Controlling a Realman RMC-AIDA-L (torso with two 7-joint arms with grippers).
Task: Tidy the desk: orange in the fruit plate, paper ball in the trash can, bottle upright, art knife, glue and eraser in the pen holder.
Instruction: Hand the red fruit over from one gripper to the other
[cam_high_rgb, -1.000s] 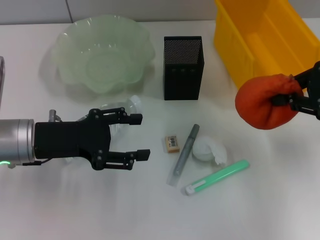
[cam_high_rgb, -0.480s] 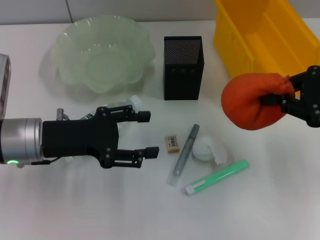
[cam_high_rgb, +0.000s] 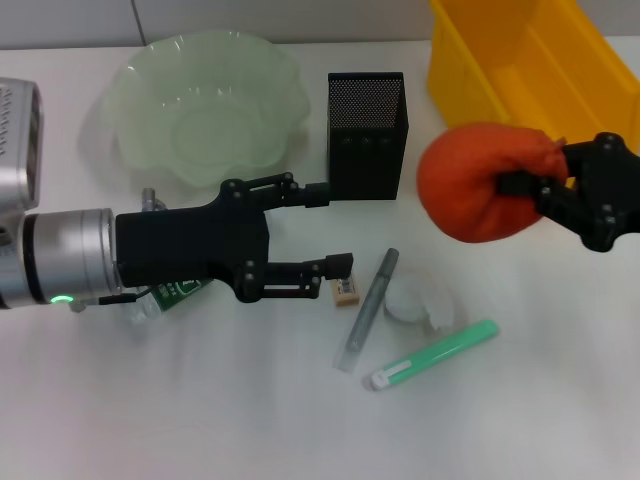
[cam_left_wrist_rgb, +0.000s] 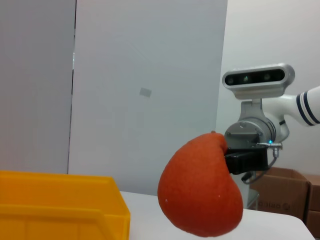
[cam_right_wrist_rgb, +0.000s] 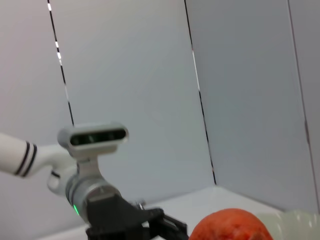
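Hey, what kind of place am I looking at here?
Probably a robot lab staged as an office desk: a white desk with a black mesh pen holder and yellow trash can, plain wall panels, and cardboard boxes behind the arm.

1 orange (cam_high_rgb: 475, 195) | 1 eraser (cam_high_rgb: 346, 289) | 1 glue (cam_high_rgb: 432, 355) | 2 claws

Cardboard boxes (cam_left_wrist_rgb: 295, 195) beyond the desk.

Pale grey panelled wall (cam_left_wrist_rgb: 150, 90), possibly cardboard boxes (cam_left_wrist_rgb: 280, 197) stacked beyond
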